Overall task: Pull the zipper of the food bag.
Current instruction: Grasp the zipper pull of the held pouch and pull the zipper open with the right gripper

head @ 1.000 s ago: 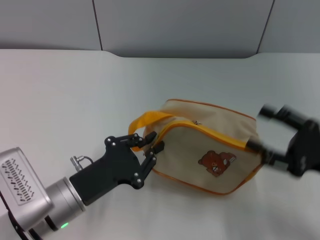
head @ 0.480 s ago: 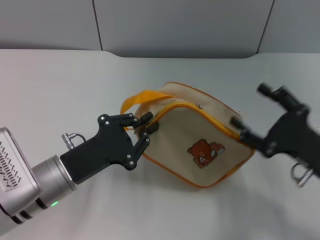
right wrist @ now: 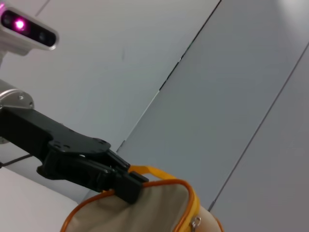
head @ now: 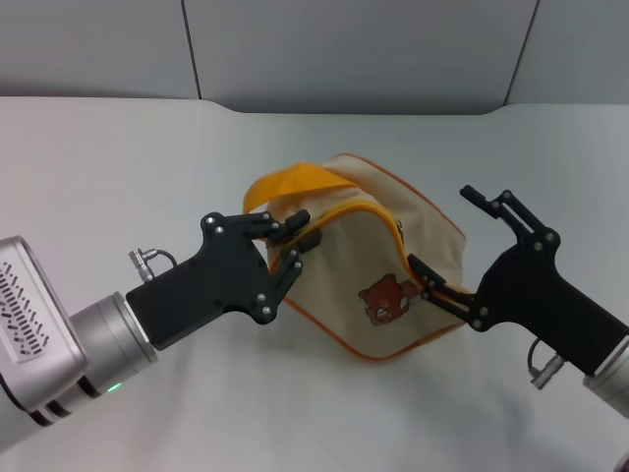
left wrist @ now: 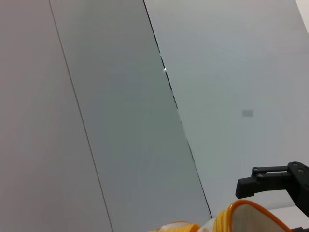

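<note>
The beige food bag point(head: 369, 261) with a brown bear picture lies tilted on the white table. Its orange-yellow zipper point(head: 359, 210) runs along the top edge, with a small silver pull tab point(head: 400, 232). The strap handle point(head: 290, 187) arches at its left end. My left gripper point(head: 295, 246) is shut on the bag's left end, by the zipper edge. My right gripper point(head: 440, 228) is open, with its jaws either side of the bag's right end, close to the pull tab. The right wrist view shows the left gripper point(right wrist: 123, 181) on the bag point(right wrist: 140, 210) and the pull tab point(right wrist: 195, 223).
The white table point(head: 118, 167) stretches all round the bag, with a grey panelled wall point(head: 354, 49) behind it. The left wrist view shows mostly wall, the strap handle point(left wrist: 246, 215) and a finger of the right gripper point(left wrist: 270, 180).
My right gripper has moved in from the right and now straddles the bag's right end. The bag has swung and tilted, its right end moving left. My left gripper keeps its hold.
</note>
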`<state>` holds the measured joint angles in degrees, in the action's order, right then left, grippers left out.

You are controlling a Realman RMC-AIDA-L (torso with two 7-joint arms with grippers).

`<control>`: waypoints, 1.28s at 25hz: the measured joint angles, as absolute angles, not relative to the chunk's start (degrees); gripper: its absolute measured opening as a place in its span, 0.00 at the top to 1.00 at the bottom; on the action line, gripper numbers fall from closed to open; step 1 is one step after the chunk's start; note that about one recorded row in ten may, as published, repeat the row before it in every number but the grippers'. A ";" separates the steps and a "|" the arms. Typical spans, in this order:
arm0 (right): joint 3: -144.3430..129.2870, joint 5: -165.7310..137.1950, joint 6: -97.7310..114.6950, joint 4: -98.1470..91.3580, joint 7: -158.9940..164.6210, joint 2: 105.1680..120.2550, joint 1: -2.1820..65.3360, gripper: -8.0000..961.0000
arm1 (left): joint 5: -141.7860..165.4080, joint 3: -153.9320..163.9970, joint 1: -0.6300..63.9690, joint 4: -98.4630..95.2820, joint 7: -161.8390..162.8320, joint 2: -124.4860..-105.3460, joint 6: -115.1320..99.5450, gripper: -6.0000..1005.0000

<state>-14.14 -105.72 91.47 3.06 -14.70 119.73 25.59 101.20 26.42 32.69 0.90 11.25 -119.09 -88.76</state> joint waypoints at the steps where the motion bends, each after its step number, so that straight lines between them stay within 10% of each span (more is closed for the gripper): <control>1: -14.14 -105.72 91.42 3.15 -14.82 119.76 25.65 0.15 | 101.18 26.64 32.90 0.89 11.25 -119.09 -88.77 0.85; 32: -10.42 -105.64 86.93 8.87 -20.12 119.79 27.11 0.23 | 101.19 26.97 33.90 0.90 11.86 -119.18 -89.27 0.91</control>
